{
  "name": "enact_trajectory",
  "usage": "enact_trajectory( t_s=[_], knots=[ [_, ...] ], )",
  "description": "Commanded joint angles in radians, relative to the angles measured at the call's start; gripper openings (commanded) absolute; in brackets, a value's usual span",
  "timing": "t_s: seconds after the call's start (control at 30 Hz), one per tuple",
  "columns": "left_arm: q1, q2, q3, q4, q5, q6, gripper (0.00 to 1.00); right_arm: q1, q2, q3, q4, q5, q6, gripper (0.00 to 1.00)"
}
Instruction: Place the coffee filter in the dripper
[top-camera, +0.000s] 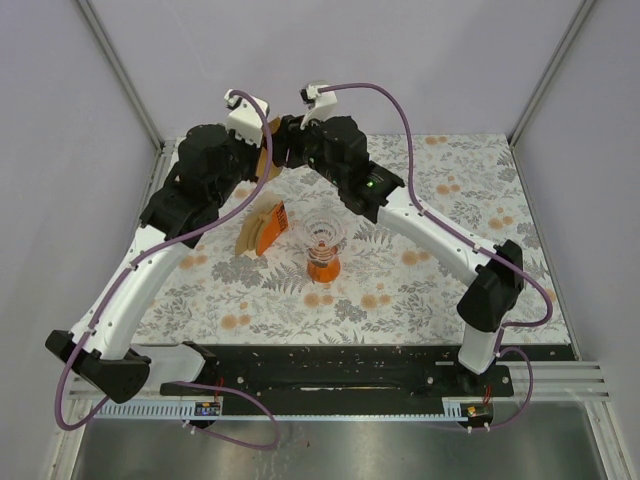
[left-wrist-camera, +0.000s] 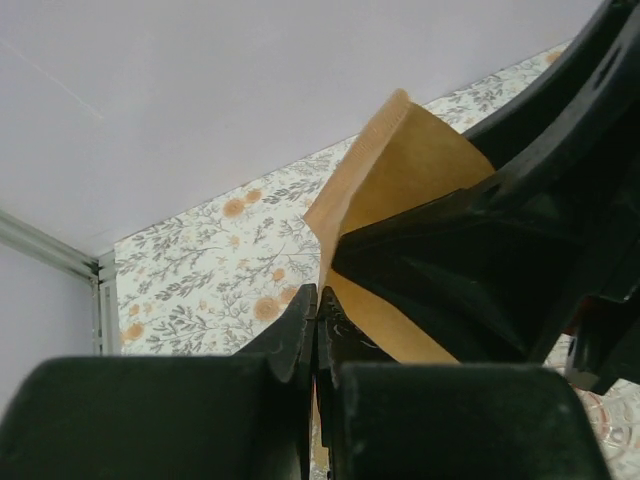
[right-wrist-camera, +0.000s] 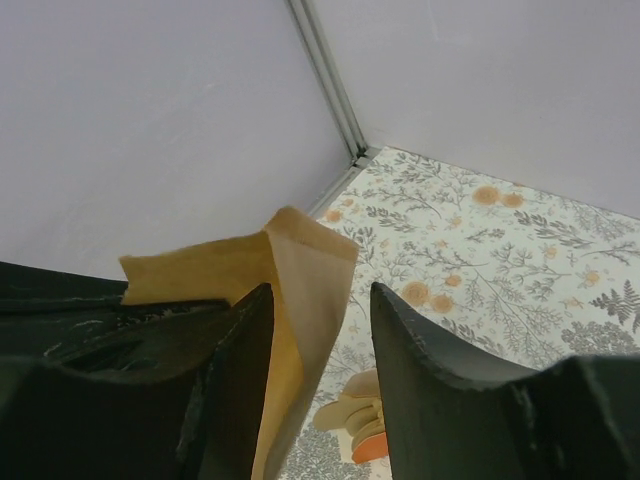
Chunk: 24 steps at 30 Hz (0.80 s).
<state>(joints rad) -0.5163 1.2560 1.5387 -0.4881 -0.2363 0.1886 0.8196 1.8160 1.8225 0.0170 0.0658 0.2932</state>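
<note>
Left wrist view, coffee filter (left-wrist-camera: 400, 165): I see it held up in the air over the far part of the table, bent with two faces at an angle, with its ribbed seam on the upper edge.
Left gripper (left-wrist-camera: 316, 318): I have its two fingers pressed together on the filter's side, partway up.
Right gripper (right-wrist-camera: 322, 296): its fingers stand apart with the filter's free side in the gap. The paper lies close along one finger (right-wrist-camera: 235, 370), but I cannot tell whether it touches.
Dripper (top-camera: 322, 245): it stands upright at mid-table, clear cone above an orange base. It sits well below the filter and nearer the arm bases.
Filter bundle (top-camera: 262, 230): a thick brown stack with an orange holder lies just left of the dripper.
Table (top-camera: 430, 290): it is covered with a floral cloth, and both arms reach over it to meet at the far side.
</note>
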Motion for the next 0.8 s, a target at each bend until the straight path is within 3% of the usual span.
enact_trajectory(
  t_s=[0.0,0.13,0.33,0.47,0.63,0.7,0.77],
  knots=[
    [0.001,-0.023,0.063,0.000,0.055,-0.044,0.00,-0.002,0.005,0.031,0.057,-0.063,0.043,0.51],
    [0.001,-0.024,0.070,-0.007,0.055,-0.064,0.00,-0.002,0.025,0.057,0.012,0.030,0.083,0.43],
    [0.001,-0.027,0.080,0.005,-0.047,-0.011,0.00,-0.002,-0.007,0.028,-0.049,0.218,0.077,0.17],
    [0.001,-0.029,0.077,0.019,-0.096,0.018,0.00,-0.002,-0.032,0.008,-0.055,0.270,0.047,0.07],
    [0.001,-0.029,0.077,0.020,-0.115,0.029,0.00,-0.002,-0.044,0.011,-0.075,0.279,0.014,0.09],
    [0.002,-0.032,0.077,0.020,-0.120,0.035,0.00,-0.005,-0.056,0.001,-0.075,0.247,-0.028,0.20],
    [0.001,-0.032,0.075,0.008,-0.107,0.037,0.00,-0.004,-0.084,-0.020,-0.058,0.137,-0.101,0.44]
  ],
)
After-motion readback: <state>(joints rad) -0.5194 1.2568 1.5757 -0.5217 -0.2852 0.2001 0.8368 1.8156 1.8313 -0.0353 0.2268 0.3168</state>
